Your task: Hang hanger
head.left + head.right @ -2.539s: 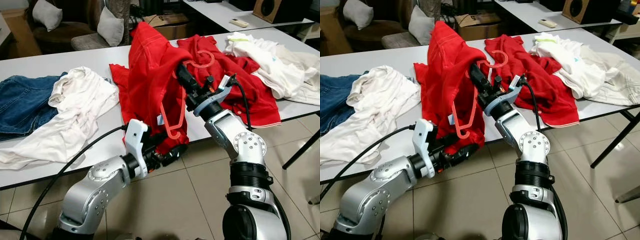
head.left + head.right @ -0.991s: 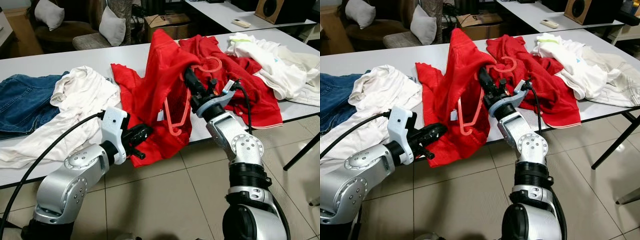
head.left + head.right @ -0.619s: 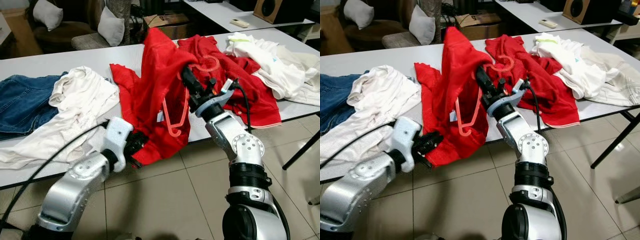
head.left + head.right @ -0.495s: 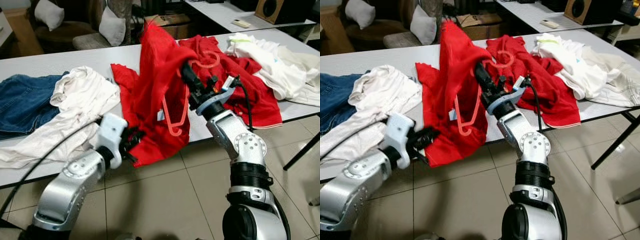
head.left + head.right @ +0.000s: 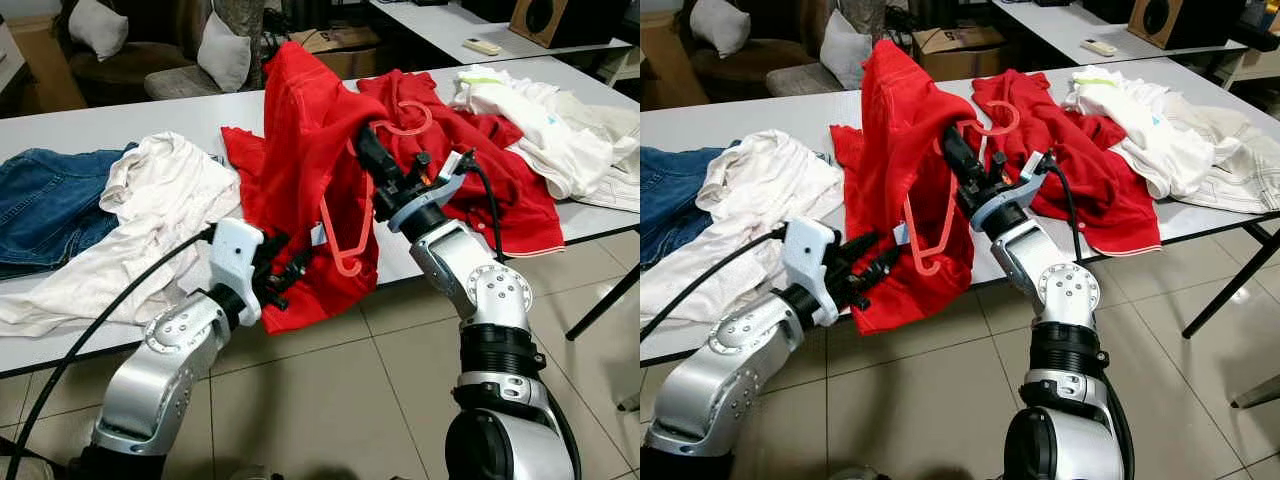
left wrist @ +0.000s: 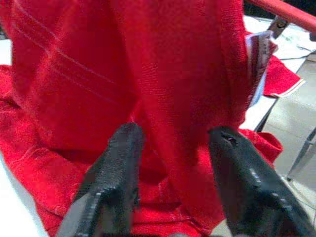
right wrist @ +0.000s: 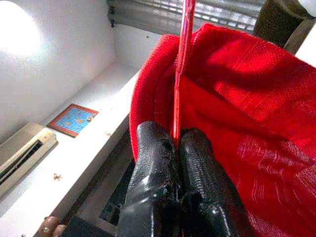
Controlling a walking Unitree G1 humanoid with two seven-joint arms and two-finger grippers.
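Note:
A coral-red plastic hanger (image 5: 349, 232) stands tilted above the white table (image 5: 130, 125), its hook (image 5: 405, 115) pointing to the far side. A red shirt (image 5: 300, 150) is draped over it and hangs past the table's front edge. My right gripper (image 5: 366, 152) is shut on the hanger's bar; in the right wrist view its fingers (image 7: 153, 163) pinch the thin red bar against the cloth. My left gripper (image 5: 293, 270) is open at the shirt's lower hem. In the left wrist view its fingers (image 6: 118, 168) are spread, with red cloth (image 6: 173, 89) just beyond them.
A white shirt (image 5: 150, 215) and blue jeans (image 5: 45, 205) lie on the table's left. A second red garment (image 5: 490, 170) and white clothes (image 5: 545, 125) lie on the right. Tiled floor (image 5: 330, 400) lies under the arms. An armchair with cushions (image 5: 215, 50) stands behind.
My left gripper has swung left along the shirt's hem, and its fingers now stand spread. The right gripper keeps its hold on the hanger; the shirt's peak has shifted slightly.

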